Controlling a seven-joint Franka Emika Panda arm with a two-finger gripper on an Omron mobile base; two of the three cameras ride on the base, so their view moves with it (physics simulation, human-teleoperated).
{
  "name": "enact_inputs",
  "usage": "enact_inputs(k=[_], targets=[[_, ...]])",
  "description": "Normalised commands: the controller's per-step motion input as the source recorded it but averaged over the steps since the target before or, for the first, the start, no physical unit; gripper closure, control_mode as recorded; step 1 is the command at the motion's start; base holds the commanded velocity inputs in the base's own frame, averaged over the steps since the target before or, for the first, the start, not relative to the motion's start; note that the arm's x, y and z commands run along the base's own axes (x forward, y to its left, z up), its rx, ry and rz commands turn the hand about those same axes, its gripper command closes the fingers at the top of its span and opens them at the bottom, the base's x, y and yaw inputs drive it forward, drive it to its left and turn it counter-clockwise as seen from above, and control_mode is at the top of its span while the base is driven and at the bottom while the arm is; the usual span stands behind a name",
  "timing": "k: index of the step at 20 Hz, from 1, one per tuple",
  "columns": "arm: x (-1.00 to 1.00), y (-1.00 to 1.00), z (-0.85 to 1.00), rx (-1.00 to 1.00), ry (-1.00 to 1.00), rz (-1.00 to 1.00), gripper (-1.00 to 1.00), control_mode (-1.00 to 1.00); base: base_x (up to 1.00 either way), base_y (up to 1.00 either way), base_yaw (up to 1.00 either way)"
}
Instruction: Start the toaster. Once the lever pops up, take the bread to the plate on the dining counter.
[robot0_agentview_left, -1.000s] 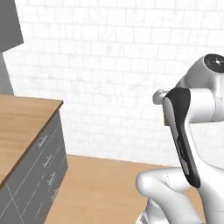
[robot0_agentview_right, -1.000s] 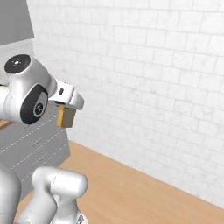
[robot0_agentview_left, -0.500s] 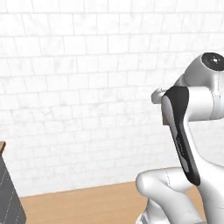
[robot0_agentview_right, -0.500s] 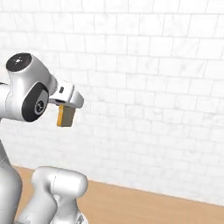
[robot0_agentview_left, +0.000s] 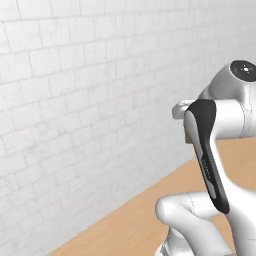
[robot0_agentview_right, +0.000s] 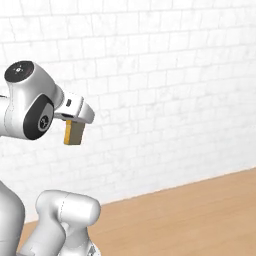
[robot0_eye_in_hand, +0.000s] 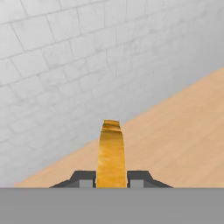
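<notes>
From behind me on the left, my white arm (robot0_agentview_left: 215, 165) fills the right half, and past its dark elbow cover only a sliver of the bread (robot0_agentview_left: 186, 136) peeks out beside my wrist, against a white brick wall (robot0_agentview_left: 75, 100) that runs down to a wooden floor (robot0_agentview_left: 130, 225). From behind me on the right, my gripper (robot0_agentview_right: 75, 120) sticks out level from my wrist at about shoulder height, and the bread (robot0_agentview_right: 73, 132) hangs straight down from it, a small golden-brown slab well above the floor (robot0_agentview_right: 190, 210) and in front of the wall (robot0_agentview_right: 165, 75), touching neither. Along my own hand, the bread (robot0_eye_in_hand: 111, 151) stands edge-on between my two dark fingertips (robot0_eye_in_hand: 85, 178), so I see its golden crust as a narrow strip whose long axis runs straight away from my palm, with its flat faces turned toward each finger. My gripper (robot0_eye_in_hand: 111, 179) is clenched on the slice's near end, both fingers pressed against it, and its far end points out toward the seam where wall (robot0_eye_in_hand: 65, 57) meets floor (robot0_eye_in_hand: 175, 131).
</notes>
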Motion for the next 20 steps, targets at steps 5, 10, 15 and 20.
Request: enact_inputs(k=[5, 10, 15, 20], targets=[[0.00, 0.00, 0.00, 0.00, 0.00, 0.00, 1.00, 1.00, 0.33, 0.00, -0.77], [0.00, 0.00, 0.00, 0.00, 0.00, 0.00, 1.00, 1.00, 0.71, 0.07, -0.66], [0.00, 0.00, 0.00, 0.00, 0.00, 0.00, 1.00, 1.00, 0.97, 0.15, -0.53], [0.00, 0.00, 0.00, 0.00, 0.00, 0.00, 1.00, 1.00, 1.00, 0.12, -0.45]])
